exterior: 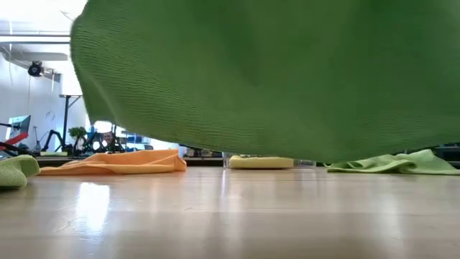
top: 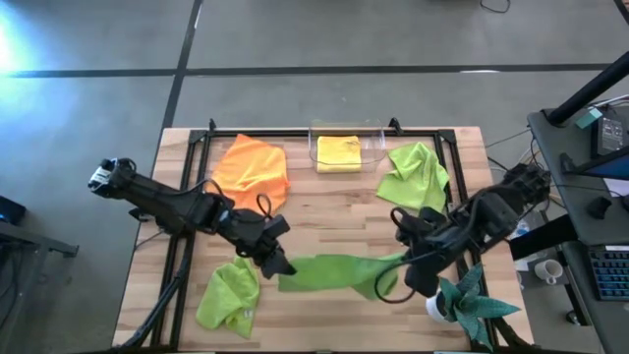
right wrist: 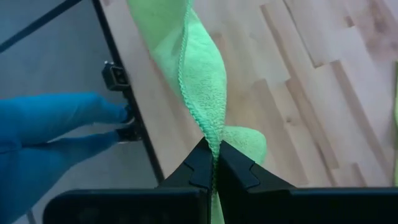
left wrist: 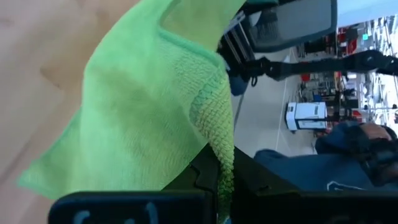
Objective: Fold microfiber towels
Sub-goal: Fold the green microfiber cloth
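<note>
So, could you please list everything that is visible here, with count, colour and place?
Held towel: one, lime green, stretched between both tools above the table's near edge.
Loose green towels: two, lime green, near left corner and far right.
Orange towel: one, far left.
Yellow towel: one, folded, in the bin.
Clear bin: one, far edge, centre.
Plant: one, teal, white pot, near right corner.
Table: one, wooden.
Person: blue clothing, beside the table.
Left tool: shut on the held towel.
Right tool: shut on it too.
</note>
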You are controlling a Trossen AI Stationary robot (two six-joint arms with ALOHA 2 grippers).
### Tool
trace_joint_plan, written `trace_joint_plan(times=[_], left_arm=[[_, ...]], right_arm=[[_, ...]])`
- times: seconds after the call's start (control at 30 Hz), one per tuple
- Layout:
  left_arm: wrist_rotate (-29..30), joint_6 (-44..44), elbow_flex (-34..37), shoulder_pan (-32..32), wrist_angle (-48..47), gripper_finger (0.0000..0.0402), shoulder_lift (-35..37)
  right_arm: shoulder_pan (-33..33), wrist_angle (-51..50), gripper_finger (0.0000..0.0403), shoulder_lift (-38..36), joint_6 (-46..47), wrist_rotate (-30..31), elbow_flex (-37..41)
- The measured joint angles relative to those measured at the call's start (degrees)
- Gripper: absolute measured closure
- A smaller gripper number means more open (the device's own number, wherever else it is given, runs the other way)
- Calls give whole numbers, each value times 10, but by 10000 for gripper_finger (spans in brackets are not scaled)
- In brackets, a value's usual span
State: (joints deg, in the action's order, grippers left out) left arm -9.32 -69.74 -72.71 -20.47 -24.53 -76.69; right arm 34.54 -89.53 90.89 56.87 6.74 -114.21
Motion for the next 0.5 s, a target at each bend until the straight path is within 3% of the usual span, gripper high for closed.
trace_joint_plan(times=[0.5], left_arm=[[28, -45, 8, -74, 85, 402, -45]], right_arm=[[65, 65, 394, 25, 95, -15, 10]])
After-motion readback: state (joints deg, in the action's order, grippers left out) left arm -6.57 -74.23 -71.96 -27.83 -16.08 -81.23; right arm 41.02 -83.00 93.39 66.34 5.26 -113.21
